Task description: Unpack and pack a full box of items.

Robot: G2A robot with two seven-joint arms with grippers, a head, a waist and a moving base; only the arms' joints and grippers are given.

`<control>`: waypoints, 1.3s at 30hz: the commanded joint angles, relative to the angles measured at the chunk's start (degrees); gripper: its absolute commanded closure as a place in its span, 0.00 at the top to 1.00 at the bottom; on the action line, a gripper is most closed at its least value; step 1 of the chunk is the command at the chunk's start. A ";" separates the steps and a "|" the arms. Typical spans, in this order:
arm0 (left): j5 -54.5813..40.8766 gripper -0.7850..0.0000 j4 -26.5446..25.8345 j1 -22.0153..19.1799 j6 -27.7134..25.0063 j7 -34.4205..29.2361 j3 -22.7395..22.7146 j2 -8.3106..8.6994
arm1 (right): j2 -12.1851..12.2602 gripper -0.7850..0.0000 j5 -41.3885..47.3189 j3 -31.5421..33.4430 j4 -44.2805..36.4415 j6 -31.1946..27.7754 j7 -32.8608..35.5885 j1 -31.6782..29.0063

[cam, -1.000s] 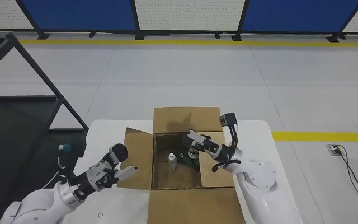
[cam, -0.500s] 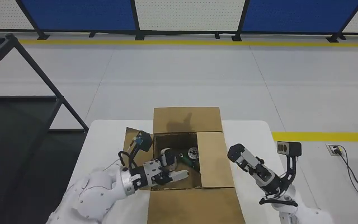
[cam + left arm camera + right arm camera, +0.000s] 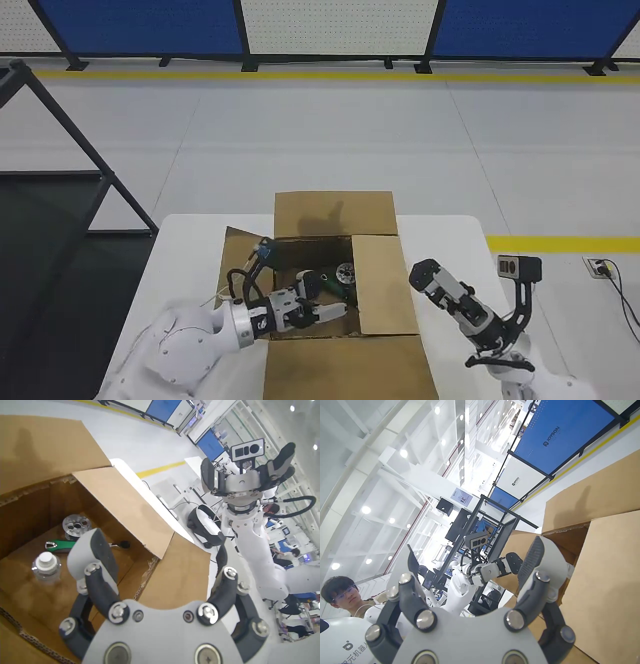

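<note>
Just beyond the empty, wide-open left fingers (image 3: 100, 550), the bottle (image 3: 46, 567) stands in the box (image 3: 140, 512).

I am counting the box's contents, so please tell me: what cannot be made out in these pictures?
- Green tool: its middle, left wrist view, behind a finger of the left gripper.
- Box floor nearest the robot, top view: under that gripper.
- Box inside, right wrist view: behind its own flap.
</note>
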 commanded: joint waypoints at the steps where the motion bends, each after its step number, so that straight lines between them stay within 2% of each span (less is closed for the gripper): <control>1: -4.27 1.00 1.54 -1.13 1.47 -1.61 0.96 -0.30 | 0.13 1.00 0.17 -0.24 0.06 0.06 -0.64 -0.04; 5: -5.08 1.00 5.62 -5.21 5.40 -3.17 5.58 -1.56 | 0.51 1.00 1.68 0.95 0.04 -0.65 -0.76 -1.08; 10: -10.71 1.00 13.41 -12.00 9.12 -5.49 12.61 -4.22 | 1.04 1.00 4.20 4.18 -1.32 -2.59 -0.89 -5.01; 15: -14.11 1.00 20.78 -18.12 9.48 -5.35 18.78 -7.31 | 1.55 1.00 6.40 6.55 -2.54 -4.30 0.39 -9.30; 20: -16.07 1.00 25.59 -22.24 8.10 -3.52 22.69 -10.06 | 2.03 1.00 6.32 7.00 -3.02 -4.61 2.01 -11.59; 26: -15.64 1.00 25.09 -24.59 6.50 -1.93 23.30 -11.54 | 2.57 1.00 3.87 5.48 -4.21 -3.95 3.84 -11.99; 32: -14.17 1.00 21.92 -25.04 7.32 -0.71 22.37 -12.02 | 3.03 1.00 3.44 4.68 -4.13 -3.77 3.63 -11.35; 39: -14.23 1.00 22.15 -26.53 7.92 1.78 23.12 -13.57 | 3.72 1.00 1.30 3.38 -5.40 -4.18 6.17 -11.39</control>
